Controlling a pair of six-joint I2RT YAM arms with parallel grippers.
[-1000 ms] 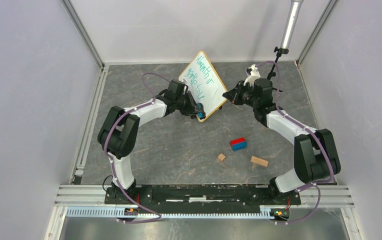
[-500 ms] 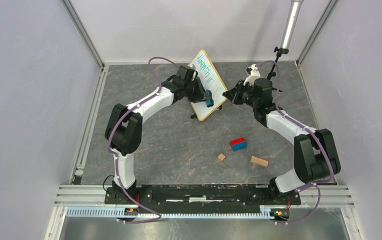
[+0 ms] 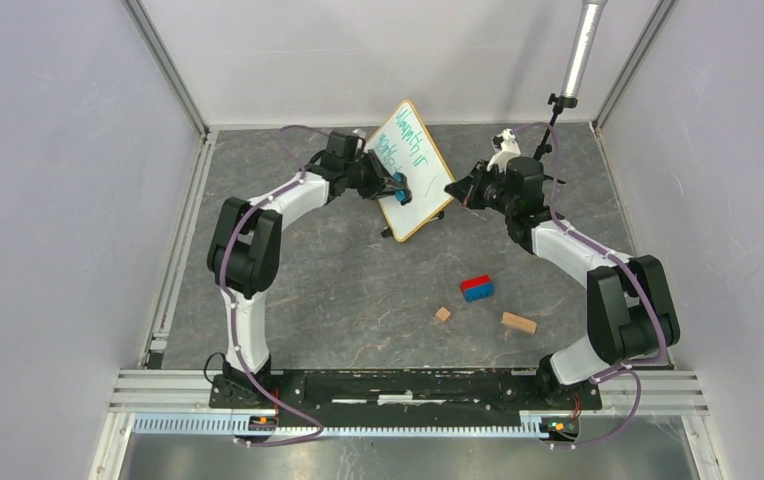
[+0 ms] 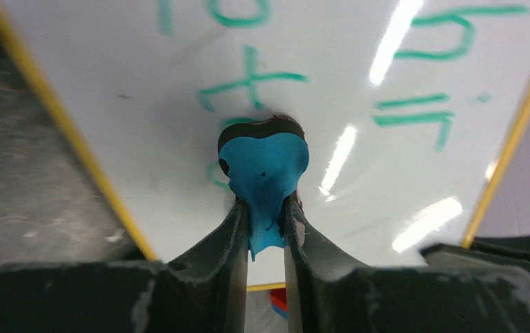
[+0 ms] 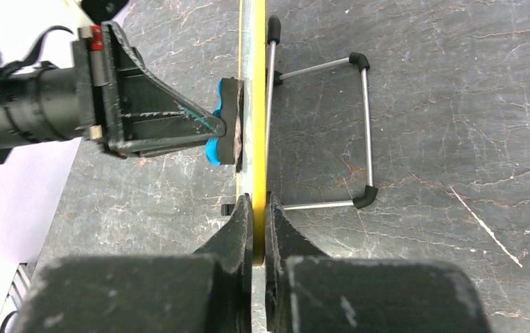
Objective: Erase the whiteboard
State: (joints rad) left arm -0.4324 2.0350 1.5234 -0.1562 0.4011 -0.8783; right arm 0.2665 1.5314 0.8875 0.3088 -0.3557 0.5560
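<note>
The whiteboard stands propped up around 12 o'clock on the surface, with green scribbles on it. The left tool is pinching a blue eraser, pressed flat on the board's face. The right tool is clamped tight on the frame at the board's 4 o'clock corner.

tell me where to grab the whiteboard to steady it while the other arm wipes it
Pinch the thin wooden frame at the side edge of the whiteboard, coming in edge-on from the right, as the right claw does. The board stands nearly upright with a wire stand behind it, and its face should be left free for the blue eraser.
</note>
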